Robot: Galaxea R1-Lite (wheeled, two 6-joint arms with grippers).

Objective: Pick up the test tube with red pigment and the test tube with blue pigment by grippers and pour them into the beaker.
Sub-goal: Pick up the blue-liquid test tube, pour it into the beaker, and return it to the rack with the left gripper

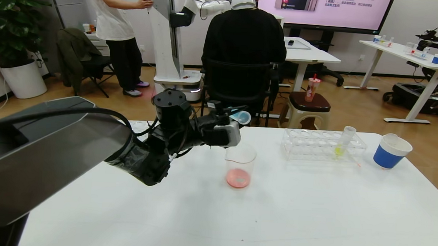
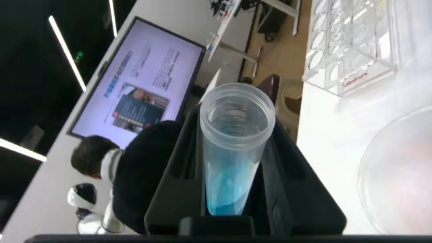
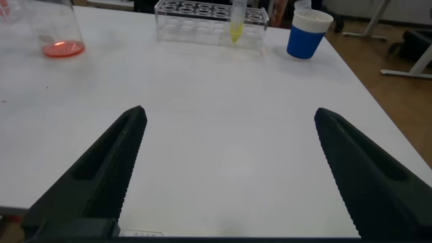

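Left gripper hangs above the table, just over the far rim of the beaker, its fingers clamped on the test tube with blue pigment — the tube lies tipped toward the beaker, open mouth outward, with cyan liquid pooled at its closed end in the left wrist view. Right gripper hovers low over bare tabletop, its jaws spread wide and holding nothing. In the beaker lies a shallow layer of orange-red liquid. Beyond it to the right stands a clear tube rack holding one tube with yellow-green liquid; red lettering on the rack's end is too small to read. Right of the rack stands a blue-and-white paper cup.
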